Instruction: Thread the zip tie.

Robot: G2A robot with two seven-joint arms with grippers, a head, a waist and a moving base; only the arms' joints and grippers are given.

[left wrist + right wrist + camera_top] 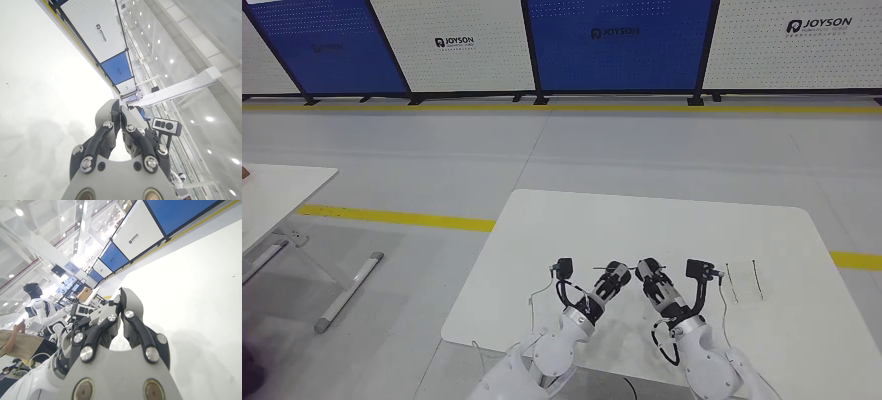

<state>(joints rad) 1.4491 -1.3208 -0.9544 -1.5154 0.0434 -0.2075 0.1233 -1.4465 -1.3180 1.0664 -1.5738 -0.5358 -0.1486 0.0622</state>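
Left tool (119, 108) and right tool (120, 300) sit close at lower centre, both clenched on a black zip tie (113, 303). Spare ties (745, 281) lie on the desk (642, 220) beside them.

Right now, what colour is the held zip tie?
Black; the zip tie shows best in the right wrist view.

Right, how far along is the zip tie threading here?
Done: the zip tie is picked up. The left end effector and right end effector are each shut on black parts of it, tips together above the table.
In hand: passing it from the right end effector to the left.
Left: no closed loop shows, and whether it has entered the head cannot be told. Spare ties lie on the table.
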